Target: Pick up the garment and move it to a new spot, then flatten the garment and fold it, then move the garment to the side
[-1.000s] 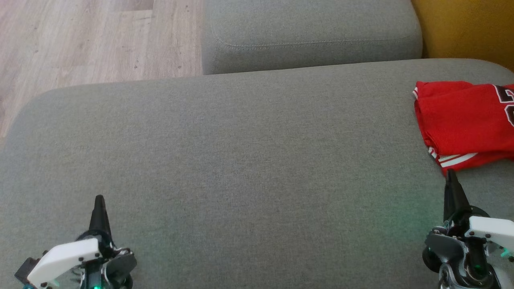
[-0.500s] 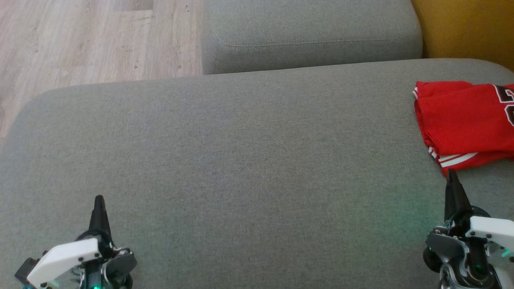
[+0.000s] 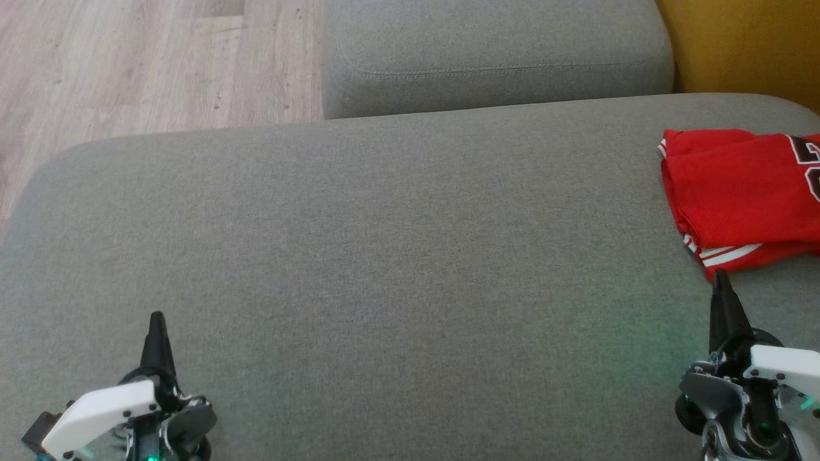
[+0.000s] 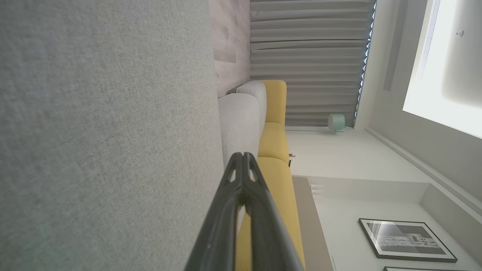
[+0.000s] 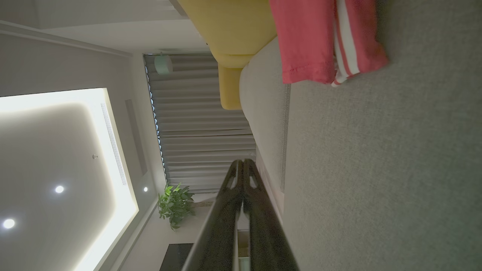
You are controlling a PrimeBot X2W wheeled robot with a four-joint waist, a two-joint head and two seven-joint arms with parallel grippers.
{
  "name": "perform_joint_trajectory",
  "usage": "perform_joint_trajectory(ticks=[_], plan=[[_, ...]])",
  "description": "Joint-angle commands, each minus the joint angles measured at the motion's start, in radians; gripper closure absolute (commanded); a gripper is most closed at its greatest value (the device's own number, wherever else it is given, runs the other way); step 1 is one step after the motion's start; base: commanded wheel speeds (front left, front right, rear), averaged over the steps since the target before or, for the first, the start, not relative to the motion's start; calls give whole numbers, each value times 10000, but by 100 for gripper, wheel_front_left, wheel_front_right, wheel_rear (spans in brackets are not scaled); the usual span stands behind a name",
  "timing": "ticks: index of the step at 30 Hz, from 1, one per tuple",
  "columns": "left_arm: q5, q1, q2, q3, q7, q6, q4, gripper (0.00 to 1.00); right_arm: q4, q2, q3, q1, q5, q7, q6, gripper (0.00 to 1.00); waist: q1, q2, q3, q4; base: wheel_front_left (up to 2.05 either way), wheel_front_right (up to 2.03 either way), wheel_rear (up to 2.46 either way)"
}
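**A:** Item one, the task's thing?
**B:** Garment [image 3: 737,192]: red, white-striped trim, dark lettering. It lies folded at the right end of the grey seat cushion [image 3: 384,256] and runs off the head view's right edge.
**A:** What does the right wrist view add?
**B:** The hem and stripes seen from cushion level. Beyond them are a yellow sofa [image 5: 233,30], curtains [image 5: 203,124], a potted plant [image 5: 175,205] and ceiling lights [image 5: 58,189].
**A:** And the left wrist view?
**B:** Bare grey fabric, a framed picture [image 4: 406,241] and a pale green lamp [image 4: 336,121].
**A:** The claws?
**B:** Left claw [image 3: 157,318]: fingers pressed together, nothing held, low left over the cushion. Right claw [image 3: 720,276]: likewise pinched, empty, its tip just beside the garment's near hem. I cannot tell whether it touches.
**A:** Edges and free room?
**B:** A wide bare stretch of cushion lies between the claws. The rounded left edge drops to the wood floor [image 3: 128,64]. A second grey cushion [image 3: 493,51] sits along the far edge.
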Motion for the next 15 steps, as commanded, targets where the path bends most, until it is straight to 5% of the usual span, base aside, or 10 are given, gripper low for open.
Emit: perform_joint_trajectory(ticks=[1,15], plan=[[59,-487,80,368,40,-69,-283,100,-376,-125,175,-481,10,39,-7,100,0,0,0,0,0,0,0],[95,-490,49,411,74,-69,-281,100,-375,-107,150,-484,-11,59,-7,100,0,0,0,0,0,0,0]])
